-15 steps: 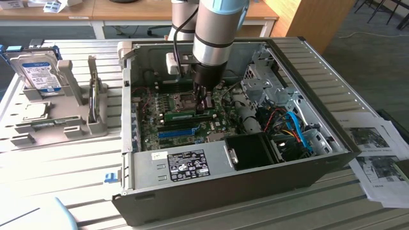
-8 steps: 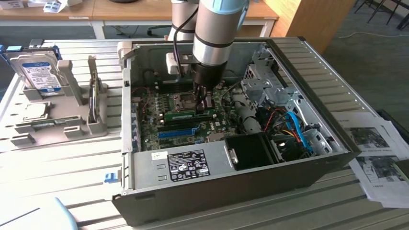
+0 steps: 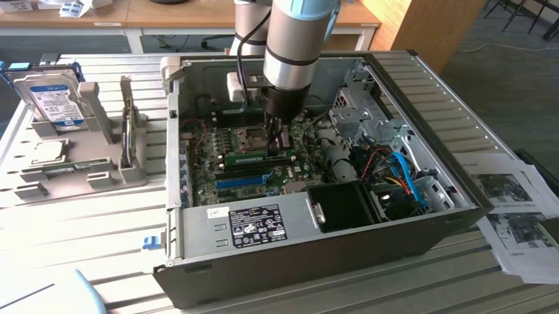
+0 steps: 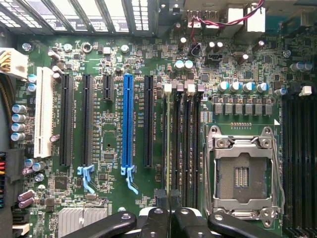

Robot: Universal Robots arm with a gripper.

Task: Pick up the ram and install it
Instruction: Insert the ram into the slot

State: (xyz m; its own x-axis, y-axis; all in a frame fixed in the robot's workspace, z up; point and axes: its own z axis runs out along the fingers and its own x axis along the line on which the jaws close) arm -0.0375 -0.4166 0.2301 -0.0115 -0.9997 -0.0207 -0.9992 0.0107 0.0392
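Surface: pale slatted table point(image 3: 88, 216), with an open computer case point(image 3: 454, 124) lying on its side.
Beside the case: a hard drive point(image 3: 54, 98) stands in a grey holder at the exterior view's left; printed papers point(image 3: 515, 216) lie at the exterior view's right.
Inside the case: green motherboard point(image 4: 114, 64), with a long blue slot point(image 4: 128, 119) and an open CPU socket point(image 4: 242, 173).
Arm: it reaches straight down into the case, above the motherboard.
Gripper point(image 4: 169, 196): the jaws are narrow, almost together, and pinch the thin upper edge of the ram.
Ram point(image 3: 253, 157): green stick standing on edge at the memory slots, between the blue slot and the CPU socket.
Seating: I cannot tell if the ram is pressed fully into its slot.
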